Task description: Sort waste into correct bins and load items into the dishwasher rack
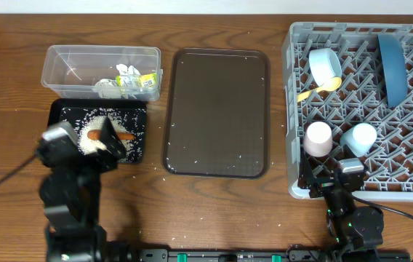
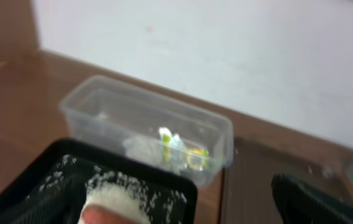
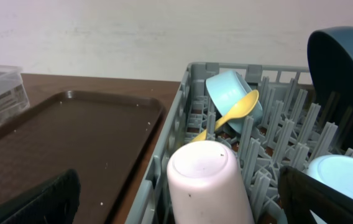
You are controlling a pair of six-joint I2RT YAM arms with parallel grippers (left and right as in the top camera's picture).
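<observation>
The left claw (image 1: pixel 110 138) is hanging wide open over the black tray (image 1: pixel 61 109) at the surface's left side, where the carrot (image 1: pixel 123 135) and rice (image 1: pixel 90 125) are lying. The right claw (image 1: pixel 346 171) is gaping empty by the rack (image 1: pixel 291 109). Lifting straight up is looking safest, so no grains scatter.

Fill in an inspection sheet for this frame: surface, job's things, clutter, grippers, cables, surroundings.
Surface: wooden table, stray rice grains near the serving tray.
Job's things: clear tub holds paper scraps and wrapper; black tray holds rice and carrot; rack holds bowl, spoon, plate, pink cup, light blue cup.
Clutter: serving tray, a few grains on it.
Grippers: left gripper open above the black tray; right gripper open above the rack's near edge; neither holds anything.
Cables: black cable trails from the left arm; another beside the right arm.
Surroundings: white wall behind the table.
</observation>
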